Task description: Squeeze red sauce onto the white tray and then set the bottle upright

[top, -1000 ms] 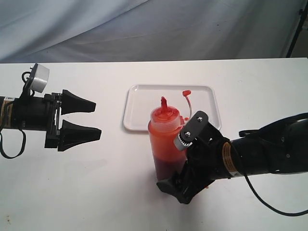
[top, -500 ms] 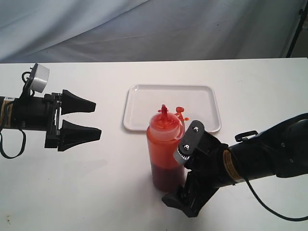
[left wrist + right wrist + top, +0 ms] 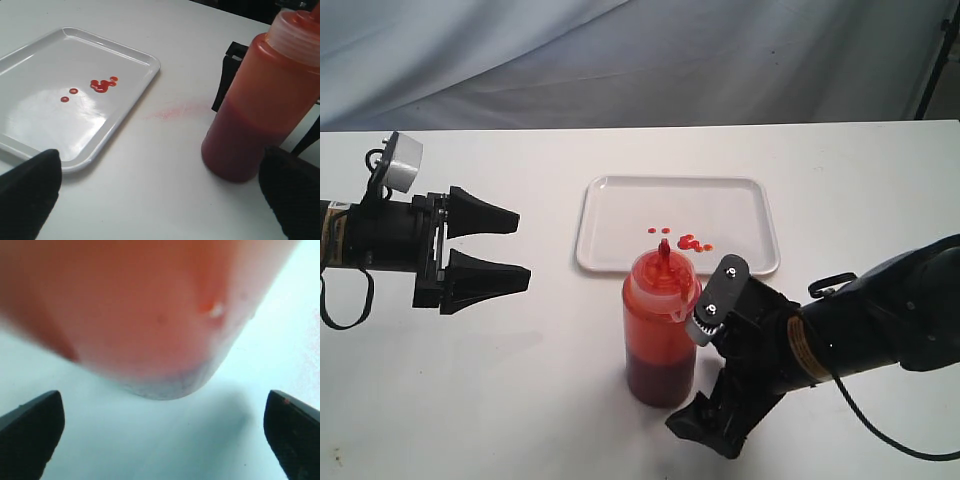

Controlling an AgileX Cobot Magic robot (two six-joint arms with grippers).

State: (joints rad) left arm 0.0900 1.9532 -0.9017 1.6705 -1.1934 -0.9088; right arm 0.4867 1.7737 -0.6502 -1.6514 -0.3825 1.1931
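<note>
The bottle (image 3: 660, 330) stands upright on the table just in front of the white tray (image 3: 620, 215), with its red nozzle pointing up. Dark red sauce fills its lower part. Small drops of red sauce (image 3: 692, 242) lie on the tray floor near its front rim. My right gripper (image 3: 688, 375) is open at the bottle's right side, with its fingertips still on either side of the bottle (image 3: 135, 305). My left gripper (image 3: 520, 250) hovers open and empty far to the left. The left wrist view shows the bottle (image 3: 255, 105), the tray (image 3: 40, 130) and the drops (image 3: 102, 85).
A faint reddish smear (image 3: 170, 112) marks the white table between tray and bottle. A grey cloth backdrop (image 3: 640, 60) hangs behind the table's far edge. A black stand leg (image 3: 932, 60) shows at the top right.
The bottle moved a little toward the near edge and now stands on the table. My right gripper opened wider and drew back. The drops on the tray are now uncovered.
</note>
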